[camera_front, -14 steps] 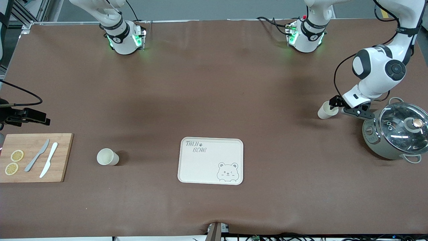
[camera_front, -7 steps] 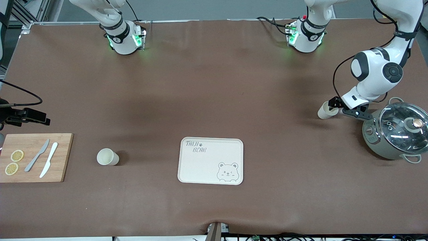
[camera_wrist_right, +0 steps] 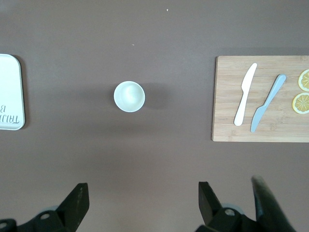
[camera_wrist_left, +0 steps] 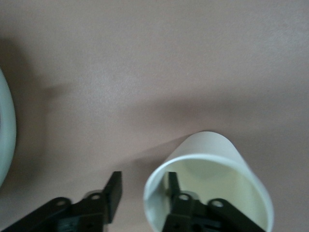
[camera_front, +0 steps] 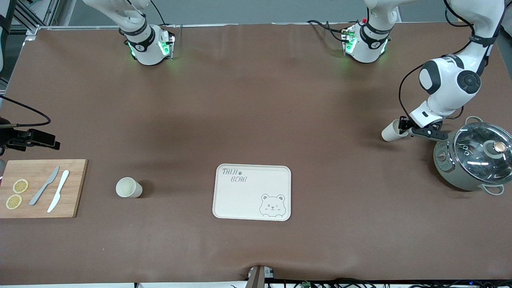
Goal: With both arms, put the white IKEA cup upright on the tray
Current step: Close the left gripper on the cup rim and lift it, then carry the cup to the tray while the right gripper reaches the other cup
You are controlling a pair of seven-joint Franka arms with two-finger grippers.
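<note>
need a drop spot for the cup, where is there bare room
The tray is bare: best spot. Open tabletop lies between the tray and the other cup, and between the tray and the pot. Crowded: the board, and by the pot, where the left gripper grips the upright cup.

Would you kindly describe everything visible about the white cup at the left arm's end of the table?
The white cup is plain, handleless and tapered, with a smooth matte plastic look and an empty inside. It stands upright, its open rim up by the left gripper, whose jaws straddle the wall at the rim, one finger inside and one outside. Its base sits at the brown table. It stands beside the grey lidded pot, apart from it and farther from the front camera than the tray.
</note>
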